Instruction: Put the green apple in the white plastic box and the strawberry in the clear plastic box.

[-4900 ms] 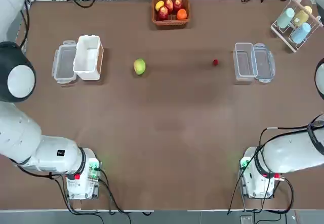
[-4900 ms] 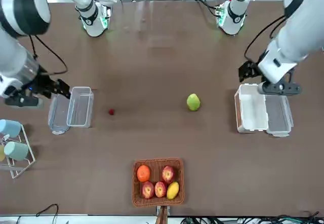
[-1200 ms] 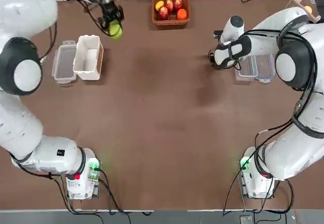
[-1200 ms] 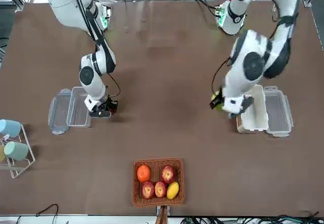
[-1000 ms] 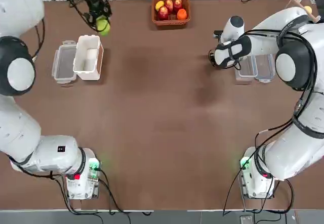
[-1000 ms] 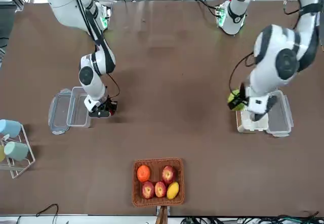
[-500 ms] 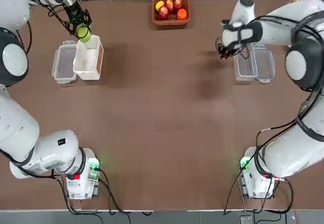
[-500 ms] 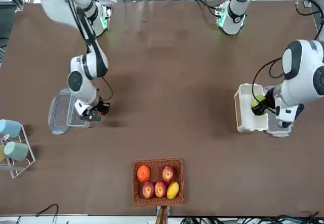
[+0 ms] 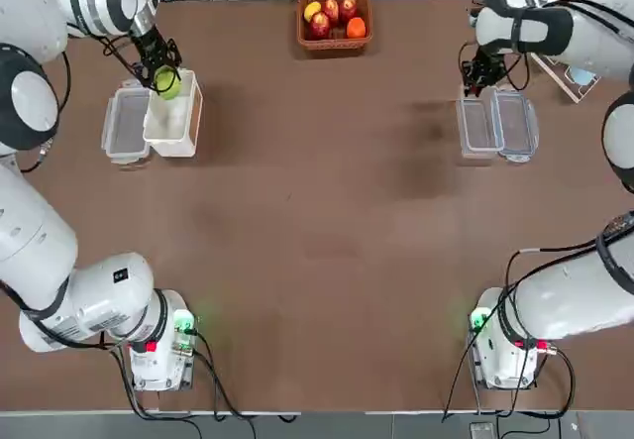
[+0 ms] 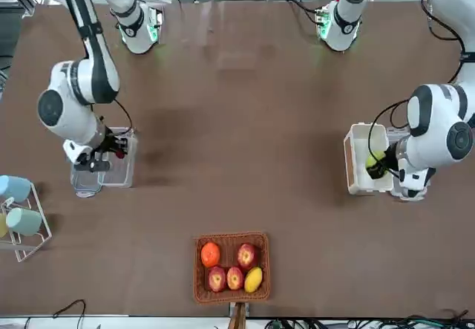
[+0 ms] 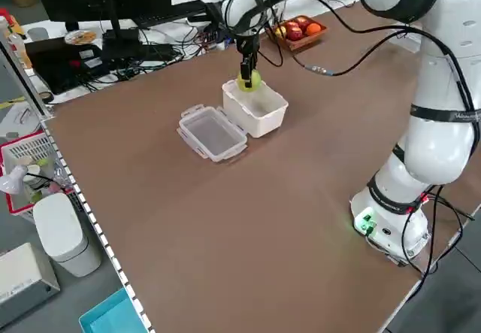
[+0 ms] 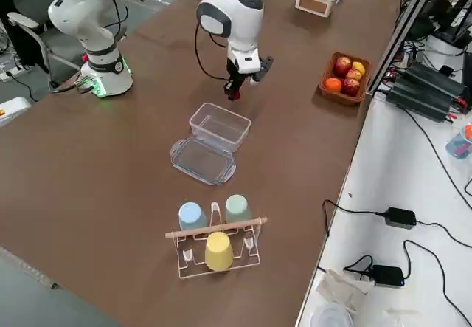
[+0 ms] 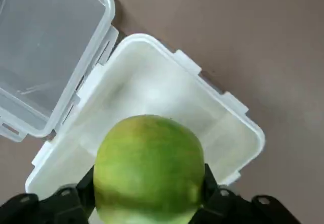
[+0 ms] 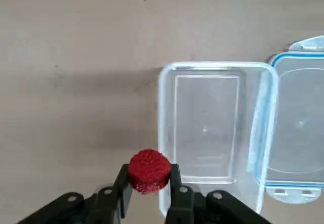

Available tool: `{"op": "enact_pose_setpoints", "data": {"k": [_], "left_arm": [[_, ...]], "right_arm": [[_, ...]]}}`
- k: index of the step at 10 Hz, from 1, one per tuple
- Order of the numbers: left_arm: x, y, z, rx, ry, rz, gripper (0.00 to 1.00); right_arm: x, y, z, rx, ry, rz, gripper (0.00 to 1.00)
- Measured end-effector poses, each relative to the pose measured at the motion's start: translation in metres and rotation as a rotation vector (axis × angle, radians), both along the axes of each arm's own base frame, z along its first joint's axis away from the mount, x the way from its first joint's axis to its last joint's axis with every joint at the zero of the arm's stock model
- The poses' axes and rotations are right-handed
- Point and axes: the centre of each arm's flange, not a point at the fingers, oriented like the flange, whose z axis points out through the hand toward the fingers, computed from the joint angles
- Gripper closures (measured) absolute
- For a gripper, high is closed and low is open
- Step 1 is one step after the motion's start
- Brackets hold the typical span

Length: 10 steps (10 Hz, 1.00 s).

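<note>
My left gripper is shut on the green apple, which hangs over the far end of the white plastic box. In the left wrist view the apple fills the space between the fingers, with the empty white plastic box below it. My right gripper is shut on the strawberry. It hovers above the table just off the far end of the clear plastic box. In the right wrist view the clear plastic box is empty.
A clear lid adjoins the white box on its outer side. A blue-sealed lid lies beside the clear box. A brown basket of fruit stands at the far middle. A cup rack stands past the clear box.
My left gripper carried the apple from the far middle-left over to the white box's far end. My right gripper rose with the strawberry and moved to the clear box's far end.
</note>
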Motion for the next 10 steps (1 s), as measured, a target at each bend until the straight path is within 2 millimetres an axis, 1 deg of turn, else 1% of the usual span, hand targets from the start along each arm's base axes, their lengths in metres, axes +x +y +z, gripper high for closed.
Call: {"op": "enact_pose_setpoints", "data": {"k": [2, 3, 4, 5, 6, 7, 8, 9, 10], "left_arm": [[-0.003, 0.002, -0.005, 0.000, 0.006, 0.003, 0.20], [-0.003, 0.003, -0.004, 0.000, 0.004, 0.005, 0.18], [-0.002, 0.002, -0.003, 0.000, 0.000, 0.003, 0.12], [0.000, 0.001, 0.002, 0.001, -0.010, 0.001, 0.00], [0.002, 0.001, 0.011, 0.005, -0.022, 0.000, 0.00], [0.003, 0.001, 0.023, 0.011, -0.029, -0.001, 0.00], [0.005, -0.001, 0.044, 0.018, -0.042, -0.009, 0.00], [0.007, -0.007, 0.072, 0.025, -0.074, -0.040, 0.00], [0.006, -0.013, 0.105, 0.033, -0.110, -0.092, 0.00]], "right_arm": [[-0.003, -0.037, -0.014, 0.004, -0.035, 0.034, 0.66], [-0.004, -0.054, -0.024, 0.002, -0.050, 0.042, 0.66], [-0.006, -0.063, -0.035, 0.000, -0.056, 0.046, 0.65], [-0.007, -0.064, -0.046, -0.004, -0.062, 0.049, 0.65], [-0.007, -0.062, -0.056, -0.006, -0.064, 0.052, 0.65], [-0.007, -0.061, -0.064, -0.007, -0.061, 0.053, 0.65], [-0.007, -0.061, -0.069, -0.008, -0.059, 0.053, 0.63], [-0.007, -0.061, -0.069, -0.008, -0.059, 0.053, 0.61], [-0.007, -0.061, -0.069, -0.008, -0.059, 0.053, 0.54]]}}
